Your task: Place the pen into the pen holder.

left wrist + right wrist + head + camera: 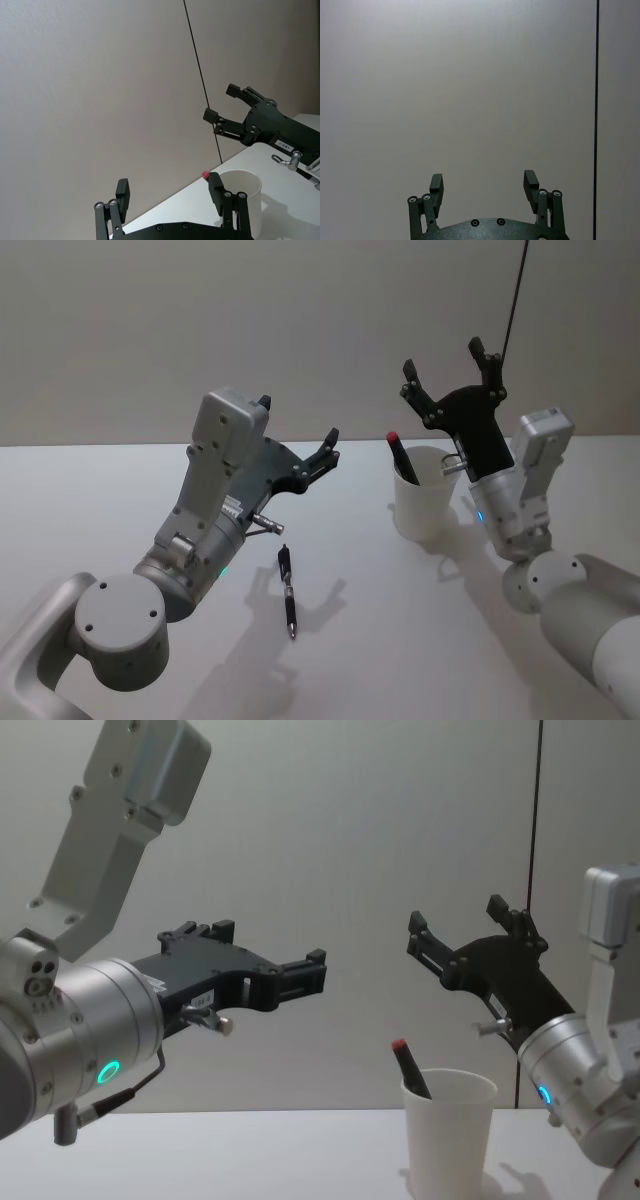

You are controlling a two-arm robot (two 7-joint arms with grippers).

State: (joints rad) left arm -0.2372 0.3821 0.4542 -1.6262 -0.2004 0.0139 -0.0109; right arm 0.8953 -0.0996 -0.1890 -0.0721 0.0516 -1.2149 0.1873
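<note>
A black pen lies flat on the white table, in front of my left gripper and apart from it. The pen holder, a white paper cup, stands upright at centre right. A dark pen with a red cap leans inside it. My left gripper hovers open and empty, left of the cup. My right gripper is raised above and to the right of the cup, open and empty.
A thin black cable hangs down the plain wall behind the right arm. The table's surface stretches to the left and toward the front around the black pen.
</note>
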